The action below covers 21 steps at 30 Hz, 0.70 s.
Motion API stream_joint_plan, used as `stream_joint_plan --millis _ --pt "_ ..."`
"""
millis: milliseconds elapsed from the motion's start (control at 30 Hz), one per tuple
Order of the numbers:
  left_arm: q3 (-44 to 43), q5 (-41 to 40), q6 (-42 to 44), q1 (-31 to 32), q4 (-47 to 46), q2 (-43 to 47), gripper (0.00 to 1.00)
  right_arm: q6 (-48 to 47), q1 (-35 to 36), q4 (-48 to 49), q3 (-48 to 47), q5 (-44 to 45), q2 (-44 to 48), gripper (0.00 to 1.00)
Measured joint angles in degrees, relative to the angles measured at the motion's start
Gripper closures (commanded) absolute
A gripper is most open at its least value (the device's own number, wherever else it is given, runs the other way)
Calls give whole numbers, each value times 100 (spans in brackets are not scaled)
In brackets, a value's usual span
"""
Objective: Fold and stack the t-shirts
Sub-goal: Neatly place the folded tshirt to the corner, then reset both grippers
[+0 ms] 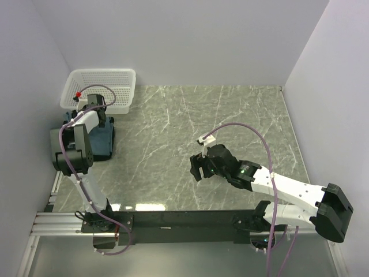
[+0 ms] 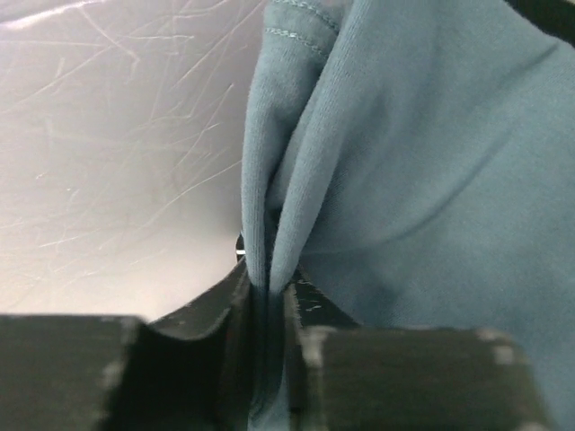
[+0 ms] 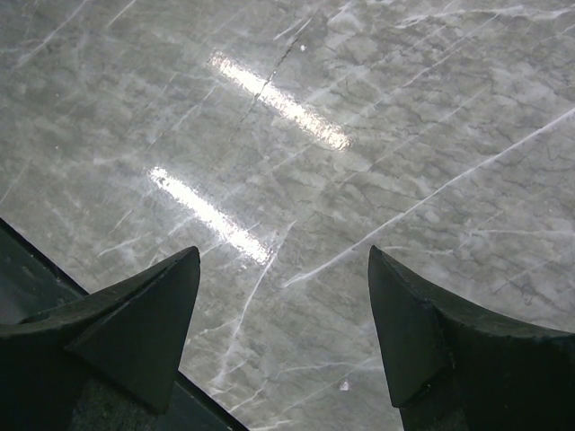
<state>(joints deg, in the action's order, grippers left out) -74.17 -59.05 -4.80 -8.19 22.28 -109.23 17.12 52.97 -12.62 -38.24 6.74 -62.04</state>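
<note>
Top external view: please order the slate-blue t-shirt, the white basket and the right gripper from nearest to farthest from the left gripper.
1. slate-blue t-shirt, on the left side: the left gripper is shut on it.
2. white basket, just behind, in the far left corner.
3. right gripper, open, far off toward the middle right.

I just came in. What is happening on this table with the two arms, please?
The left gripper is shut on a fold of the slate-blue t-shirt, which lies at the left edge of the table, just in front of the white basket. The right gripper is open and holds nothing; it hangs over the marble top near the middle.
</note>
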Motion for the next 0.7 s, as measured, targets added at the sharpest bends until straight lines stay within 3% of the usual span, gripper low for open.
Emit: stream_joint_plan --millis 133,233,333,500,700 --pt "-11 -109 72 -11 -61 -131 62 0 0 -39 0 -20 0 19" --pt "-28 -227 42 -33 -57 -136 44 0 0 -70 -9 -20 0 19" --pt "-66 -286 -39 -44 -46 -127 35 0 0 -103 -24 -17 4 19" --pt "-94 -179 -380 -52 243 127 29 20 0 -286 -101 50 118 19" --pt "-122 966 -1132 52 837 1381 25 223 -52 -638 -330 562 494 14"
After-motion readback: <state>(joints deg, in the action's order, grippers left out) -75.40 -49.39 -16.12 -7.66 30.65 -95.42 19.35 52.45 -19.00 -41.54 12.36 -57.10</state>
